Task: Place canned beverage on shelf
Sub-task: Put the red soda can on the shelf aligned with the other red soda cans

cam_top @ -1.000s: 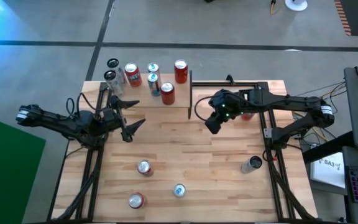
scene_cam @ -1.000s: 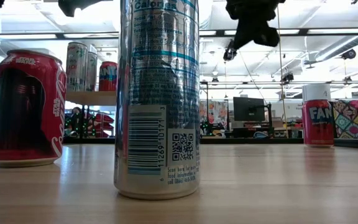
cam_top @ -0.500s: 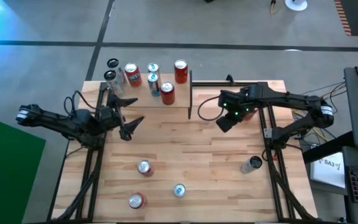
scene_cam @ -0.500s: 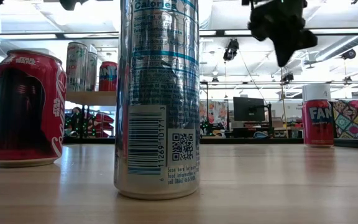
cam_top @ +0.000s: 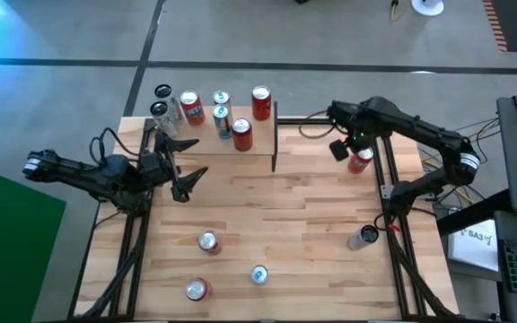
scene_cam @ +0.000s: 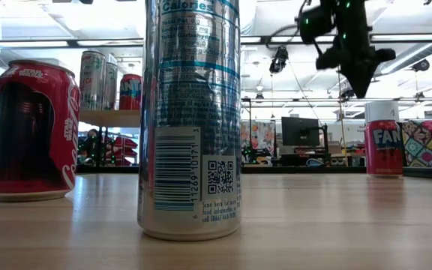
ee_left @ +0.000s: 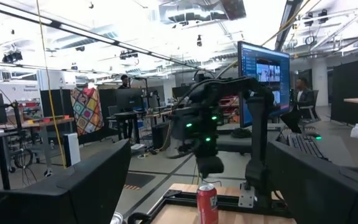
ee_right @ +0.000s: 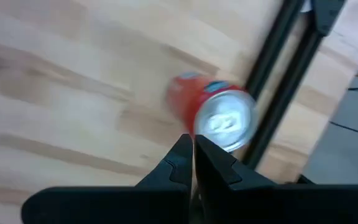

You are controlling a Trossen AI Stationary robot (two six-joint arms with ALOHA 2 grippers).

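A red can (cam_top: 359, 161) stands upright on the table near its far right corner; the low view (scene_cam: 385, 139) and the left wrist view (ee_left: 207, 203) show it too. My right gripper (cam_top: 339, 148) hangs just above it, shut and pointing down, clear of the can's silver top (ee_right: 225, 121). The shelf (cam_top: 206, 151) stands at the far left and carries several cans (cam_top: 240, 133). My left gripper (cam_top: 187, 175) waits open beside the shelf, holding nothing.
Three upright cans (cam_top: 207, 240) (cam_top: 258, 274) (cam_top: 196, 288) stand near the front edge, and a dark-topped silver can (cam_top: 363, 237) stands at the right. The right arm's black frame post (ee_right: 278, 93) runs close beside the red can. Bare wood lies mid-table.
My right gripper has swung from the middle of the table toward its far right corner and has tipped over to point down above the red can, staying shut. The cans have not moved.
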